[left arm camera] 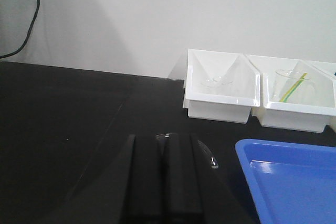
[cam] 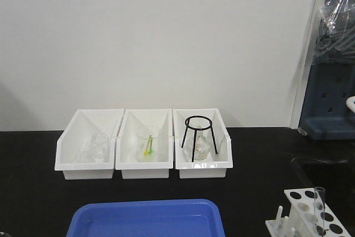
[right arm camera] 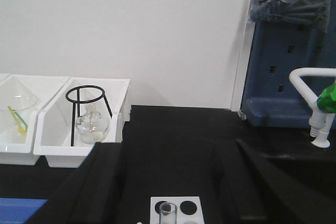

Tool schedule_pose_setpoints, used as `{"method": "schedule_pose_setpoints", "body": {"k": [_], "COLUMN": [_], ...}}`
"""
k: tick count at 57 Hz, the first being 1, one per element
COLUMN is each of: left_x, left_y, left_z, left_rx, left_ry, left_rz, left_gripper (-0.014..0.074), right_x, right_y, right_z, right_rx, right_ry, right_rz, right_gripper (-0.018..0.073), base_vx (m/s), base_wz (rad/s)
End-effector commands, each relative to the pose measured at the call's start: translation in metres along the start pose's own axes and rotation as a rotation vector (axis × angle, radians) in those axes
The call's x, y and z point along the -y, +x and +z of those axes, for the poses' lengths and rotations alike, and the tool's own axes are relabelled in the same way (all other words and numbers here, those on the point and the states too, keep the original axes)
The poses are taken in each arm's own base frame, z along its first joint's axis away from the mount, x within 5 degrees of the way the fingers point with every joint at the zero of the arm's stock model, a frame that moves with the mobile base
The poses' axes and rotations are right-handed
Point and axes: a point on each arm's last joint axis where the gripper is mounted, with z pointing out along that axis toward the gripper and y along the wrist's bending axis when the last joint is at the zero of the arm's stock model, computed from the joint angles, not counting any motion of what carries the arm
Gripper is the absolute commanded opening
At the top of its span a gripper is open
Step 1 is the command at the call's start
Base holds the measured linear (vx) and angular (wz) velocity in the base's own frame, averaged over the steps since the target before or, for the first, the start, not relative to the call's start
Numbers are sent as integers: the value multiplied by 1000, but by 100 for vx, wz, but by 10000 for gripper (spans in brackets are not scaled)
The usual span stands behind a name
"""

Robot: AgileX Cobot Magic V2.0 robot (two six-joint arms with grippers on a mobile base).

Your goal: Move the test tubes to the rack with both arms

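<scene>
The black worktop point(cam: 33, 192) carries three white bins point(cam: 145, 144) at twelve o'clock and a blue tray point(cam: 147, 218) at six. The rack point(cam: 308, 213) at four o'clock holds one test tube point(cam: 319, 206). Below it, the right gripper point(right arm camera: 173, 192) hangs released; the left gripper point(left arm camera: 160, 182) sits clenched.

My front view cuts the rack point(cam: 308, 215) and blue tray point(cam: 147, 218) at the bottom edge. I can't tell whether the left gripper point(left arm camera: 163, 182) grips the glass point(left arm camera: 210, 157) beside it. Bin contents point(cam: 93, 147) blur.
</scene>
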Motion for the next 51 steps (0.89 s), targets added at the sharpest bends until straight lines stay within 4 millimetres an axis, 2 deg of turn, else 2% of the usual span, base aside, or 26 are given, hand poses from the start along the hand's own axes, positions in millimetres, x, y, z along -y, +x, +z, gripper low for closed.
{"method": "schedule_pose_setpoints", "body": {"k": [1, 42, 51], "left_x": [3, 3, 3], "left_y": [-16, -16, -16], "left_z": [-3, -3, -3], "left_rx": [112, 112, 110], "left_ry": [25, 25, 25], "left_rz": [-9, -9, -9], "left_gripper": [-4, -4, -4], "right_x": [2, 2, 1], "right_y": [-20, -21, -13], "right_z": [-3, -3, -9], "right_rx": [122, 124, 116], "right_ry": [5, 5, 4], "right_rz": [-15, -15, -15], "right_gripper": [435, 435, 435], "base_vx": [0, 0, 0], "base_wz": [0, 0, 0]}}
